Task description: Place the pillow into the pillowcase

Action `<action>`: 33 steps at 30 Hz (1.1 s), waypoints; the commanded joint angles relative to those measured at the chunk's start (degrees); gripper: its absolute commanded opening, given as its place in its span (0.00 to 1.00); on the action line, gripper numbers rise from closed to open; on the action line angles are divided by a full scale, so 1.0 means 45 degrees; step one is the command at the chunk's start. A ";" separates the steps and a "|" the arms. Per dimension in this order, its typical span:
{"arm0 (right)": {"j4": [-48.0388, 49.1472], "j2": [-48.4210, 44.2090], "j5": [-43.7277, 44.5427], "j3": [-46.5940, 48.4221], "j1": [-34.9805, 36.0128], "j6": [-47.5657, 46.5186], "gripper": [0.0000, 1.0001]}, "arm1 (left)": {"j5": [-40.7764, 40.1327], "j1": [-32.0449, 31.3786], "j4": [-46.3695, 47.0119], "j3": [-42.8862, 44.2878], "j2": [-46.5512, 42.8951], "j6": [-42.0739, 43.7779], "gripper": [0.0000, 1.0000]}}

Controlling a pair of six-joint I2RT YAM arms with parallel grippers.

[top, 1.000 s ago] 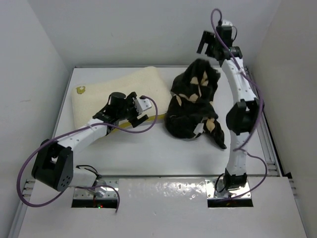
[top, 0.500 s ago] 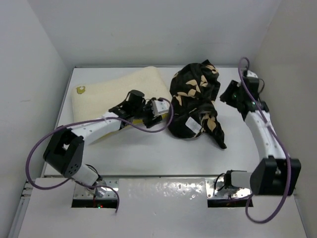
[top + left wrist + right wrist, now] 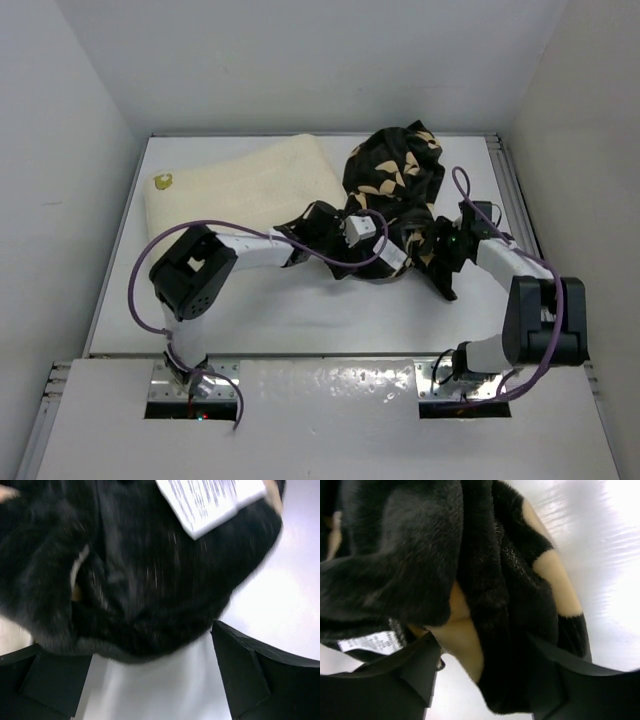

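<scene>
The pillow (image 3: 240, 185), cream with a small gold emblem at one corner, lies flat at the back left. The black flowered pillowcase (image 3: 395, 180) sits crumpled in a heap right of it, with a white label (image 3: 393, 258) at its near edge. My left gripper (image 3: 372, 243) is low at the heap's near left edge. Its jaws stand wide open (image 3: 150, 680), the dark fabric (image 3: 140, 580) just ahead of them and bare table between them. My right gripper (image 3: 432, 248) is at the heap's near right side, open (image 3: 485, 680), with a fold of pillowcase (image 3: 495, 605) hanging between its fingers.
The white table (image 3: 300, 310) is boxed in by white walls at the back and both sides. A metal rail (image 3: 512, 200) runs along its right edge. Purple cables loop off both arms.
The left arm swung right, off the pillow to the pillowcase's near edge. The right arm came down from the back wall to the heap's right side. The pillowcase settled lower.
</scene>
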 commanded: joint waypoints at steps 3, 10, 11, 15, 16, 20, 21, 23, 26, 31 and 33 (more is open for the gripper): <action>0.0643 0.0459 -0.0422 0.0187 -0.0206 0.0412 0.36 | -0.1721 -0.0473 0.1864 0.1440 0.1044 -0.1795 0.84; -0.0331 -0.2312 0.0320 -0.0499 -0.1281 -0.0074 0.00 | -0.1586 -0.0219 0.2667 0.1714 0.1299 -0.2109 0.00; -0.0836 -0.2644 0.0417 -0.0480 -0.1534 -0.0288 0.00 | -0.1606 -0.0180 0.2628 0.1928 0.1261 -0.1974 0.00; -0.1973 -0.4519 0.0710 -0.0362 -0.2178 -0.0602 0.00 | -0.1684 0.0191 0.1557 0.4403 0.1026 -0.0998 0.00; -0.2148 -0.5296 0.0749 -0.0420 -0.2335 -0.0584 0.00 | -0.1723 0.0482 0.1051 0.5899 0.0987 -0.0570 0.00; -0.2969 -0.6708 0.1004 -0.0946 -0.2980 -0.0292 0.00 | -0.2267 0.1303 0.0693 0.8840 0.1143 0.0642 0.00; -0.3048 -0.7000 0.1062 -0.1064 -0.3001 -0.0194 0.00 | -0.2464 0.1614 0.1178 0.9018 0.1143 0.1167 0.00; -0.3302 -0.7178 0.1063 -0.1552 -0.3001 0.0157 0.00 | -0.3087 0.1928 0.2133 0.9020 0.1143 0.1735 0.00; -0.3050 -0.7374 0.0364 -0.2528 -0.2651 0.0841 0.00 | -0.3637 0.2241 0.3190 0.8669 0.1357 0.2323 0.00; -0.1154 -0.6712 -0.1359 -0.3353 -0.0797 0.1663 0.43 | -0.4068 0.2515 0.3917 0.7381 0.1670 0.2500 0.27; -0.1387 -0.6341 -0.0643 -0.2749 -0.0347 0.1410 0.81 | -0.4068 0.2633 0.3781 0.7029 0.1728 0.2403 0.50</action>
